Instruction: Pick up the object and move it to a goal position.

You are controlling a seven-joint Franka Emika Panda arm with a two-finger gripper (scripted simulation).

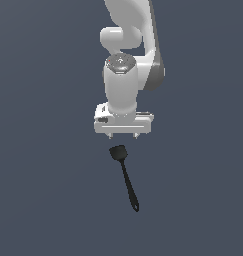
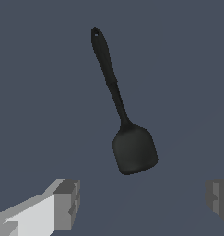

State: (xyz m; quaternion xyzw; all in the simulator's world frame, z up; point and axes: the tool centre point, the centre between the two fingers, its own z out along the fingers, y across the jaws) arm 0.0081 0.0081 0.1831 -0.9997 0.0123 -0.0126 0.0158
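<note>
Our pincer (image 2: 143,203) is hanging spread wide, gripping nothing, its grey pads (image 2: 69,203) ridged. Below, we are seeing a plain slate-blue bench (image 1: 43,175); the matte black spatula (image 1: 125,175) is lying flat there, squarish head nearest us.

Spatula (image 1: 125,176): small, all black, matte. Squarish flat head with rounded corners; long thin handle, widening a little toward the tip, with a small hole at the tip. Lies flat on the plain dark counter (image 1: 43,190), not held. Head end sits nearest the end effector (image 1: 123,135), just below and in front of its spread fingertips, apart from them. Handle runs away from the end effector, slightly slanted, tip farthest off. Wrist view (image 2: 134,150): head lies between the two fingers' lines, untouched.
</note>
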